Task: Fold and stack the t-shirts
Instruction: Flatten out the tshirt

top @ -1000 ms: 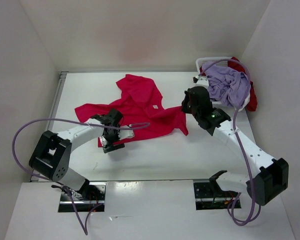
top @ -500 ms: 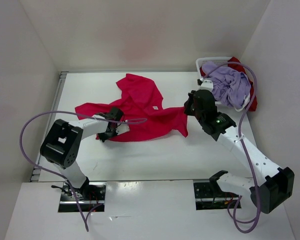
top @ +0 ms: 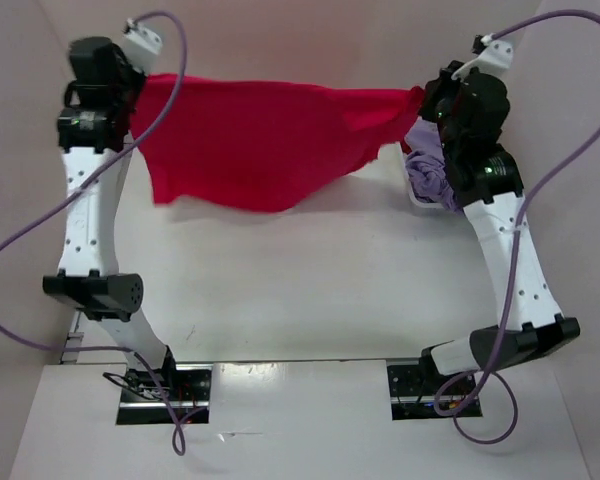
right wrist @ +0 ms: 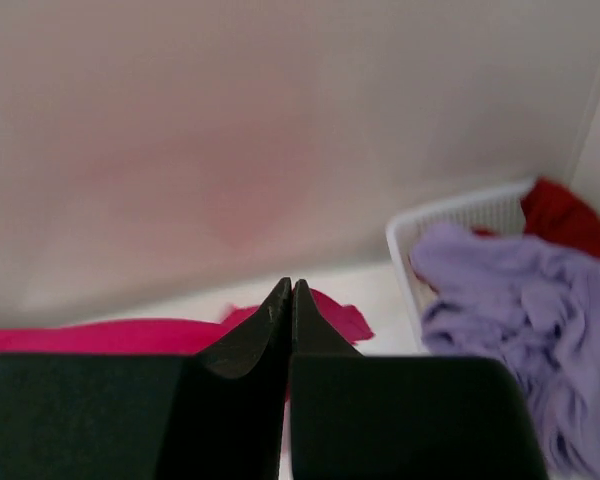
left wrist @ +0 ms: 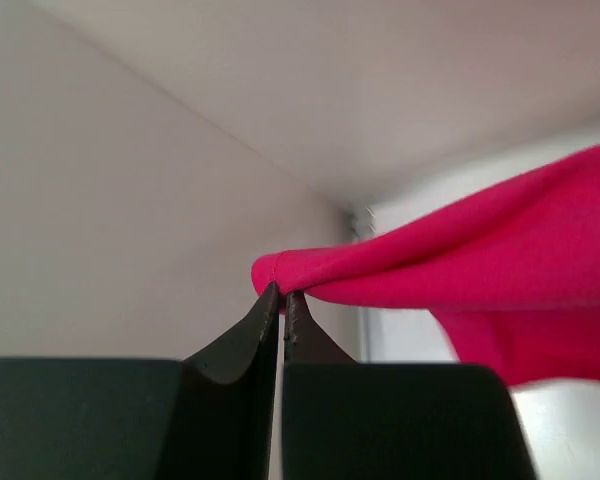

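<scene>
Right gripper [right wrist: 292, 292] had its tips shut tight, and its own camera didn't really show the pinch. From above, though, the pink t-shirt [top: 250, 140] ran straight into it. Left gripper [left wrist: 282, 298] was clamped on the other corner. Shirt hung stretched between the 2 raised arms, its bottom edge looking clear of the surface [top: 310, 290], with open room underneath. Lavender t-shirt [right wrist: 510, 290] and dark red t-shirt [right wrist: 570, 215] sat in the white basket [right wrist: 450, 212], partly hidden behind the right arm.
</scene>
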Controlling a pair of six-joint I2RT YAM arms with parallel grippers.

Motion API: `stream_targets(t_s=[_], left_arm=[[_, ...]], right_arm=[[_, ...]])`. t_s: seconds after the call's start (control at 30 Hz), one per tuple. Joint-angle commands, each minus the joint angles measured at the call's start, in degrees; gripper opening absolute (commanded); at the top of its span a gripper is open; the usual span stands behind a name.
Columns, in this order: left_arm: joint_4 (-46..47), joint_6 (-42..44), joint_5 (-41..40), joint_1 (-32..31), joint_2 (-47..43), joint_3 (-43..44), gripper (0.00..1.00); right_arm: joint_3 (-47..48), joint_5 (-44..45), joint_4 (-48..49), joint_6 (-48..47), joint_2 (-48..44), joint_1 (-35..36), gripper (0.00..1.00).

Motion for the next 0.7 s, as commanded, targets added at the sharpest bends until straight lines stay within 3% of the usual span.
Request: stream_targets(t_s=[0.0, 0.1, 0.27, 0.33, 0.37, 0.5, 0.67], left_arm=[[-10.9, 0.5, 1.7, -0.3, -1.2, 9.5, 0.0], [-10.6, 0.5, 1.7, -0.3, -4.3, 4.5, 0.0], [-4.4, 4.8, -1.5, -0.8, -17.9, -28.0, 0.0], [-4.4, 4.8, -2.4, -0.8, -21.7, -36.0, 0.0], [-5.3, 4.8, -2.4, -0.8, -22.8, -43.1, 0.0], [-7.4, 2.6, -3.0, -0.8, -27.0, -56.5, 0.0], [-10.3, 0.4, -3.0, -0.2, -29.0, -64.2, 0.0]], right_arm=[[2.6, 2.5, 1.9, -2.6, -2.7, 0.8, 0.0], [-3.7, 4.4, -0.3, -0.5, -6.9, 3.7, 0.0], [-20.0, 7.8, -7.6, 6.5, -19.2, 8.3, 0.0], [-26.8, 6.2, -12.4, 12.7, -23.9, 9.7, 0.0], [-29.0, 4.4, -13.8, 14.7, -25.3, 9.7, 0.0], [-41.1, -11.0, -16.9, 24.8, -29.3, 10.3, 0.0], [-49.8, -17.4, -15.9, 32.7, -27.9, 14.9, 0.0]])
